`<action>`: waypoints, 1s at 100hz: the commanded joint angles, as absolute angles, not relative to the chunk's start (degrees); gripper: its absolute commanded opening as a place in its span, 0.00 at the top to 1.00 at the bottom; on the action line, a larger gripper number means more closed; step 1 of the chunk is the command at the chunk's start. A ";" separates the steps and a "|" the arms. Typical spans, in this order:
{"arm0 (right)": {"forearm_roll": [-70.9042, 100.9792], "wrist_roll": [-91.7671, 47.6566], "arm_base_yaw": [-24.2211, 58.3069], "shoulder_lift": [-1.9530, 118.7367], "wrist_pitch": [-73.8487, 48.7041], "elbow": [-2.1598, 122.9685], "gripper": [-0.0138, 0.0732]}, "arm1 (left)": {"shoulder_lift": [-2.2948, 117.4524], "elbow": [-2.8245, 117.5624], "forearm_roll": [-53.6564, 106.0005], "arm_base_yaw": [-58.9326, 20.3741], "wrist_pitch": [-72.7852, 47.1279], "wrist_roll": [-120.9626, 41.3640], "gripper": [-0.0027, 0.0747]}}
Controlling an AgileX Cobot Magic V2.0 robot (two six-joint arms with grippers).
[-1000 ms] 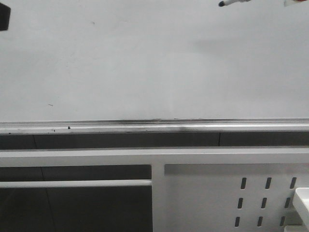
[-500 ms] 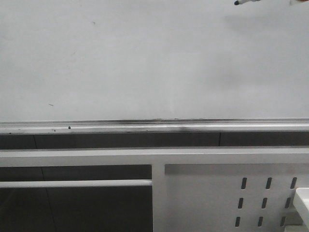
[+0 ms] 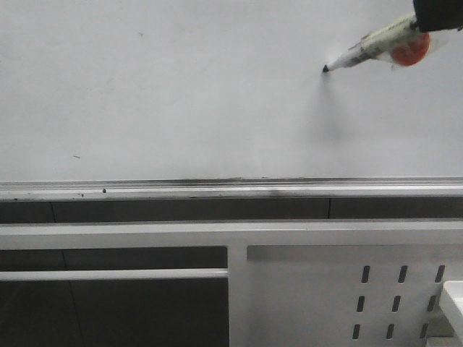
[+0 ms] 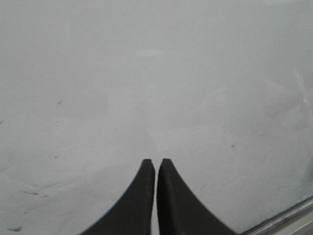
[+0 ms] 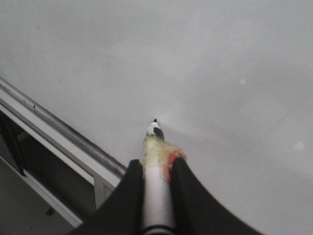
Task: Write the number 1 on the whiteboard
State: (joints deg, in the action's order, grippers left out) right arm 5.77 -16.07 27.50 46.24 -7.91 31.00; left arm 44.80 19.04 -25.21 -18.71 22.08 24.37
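whiteboard (image 3: 181,94) fills the front view above its metal ledge (image 3: 217,189), and number 1 is not on it yet. right pincer (image 5: 155,169), at 2 o'clock, is grasping the marker (image 3: 369,45), tip at the surface. left pincer (image 4: 155,169) is clenched, empty. too light pressure could leave a broken stroke; too hard could slip the marker.

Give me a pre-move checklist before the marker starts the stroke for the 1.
1. Right gripper shut on the white marker with yellowish tape: ok.
2. Black marker tip at the large white glossy whiteboard: looks at the surface; contact cannot tell.
3. Board below the tip bare of ink: ok.
4. Stroke room above the thin metal ledge: ok.
5. Left gripper shut, holding nothing, absent from the front view: ok.
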 commanded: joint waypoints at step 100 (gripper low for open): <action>9.23 -16.52 35.55 50.77 -16.81 39.00 0.92 | 44.94 20.82 -45.59 -21.31 37.01 25.21 0.90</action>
State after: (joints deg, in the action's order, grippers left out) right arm 9.49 -16.07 33.52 52.07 -14.55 34.10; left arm 44.80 19.04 -36.78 -19.67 27.49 24.37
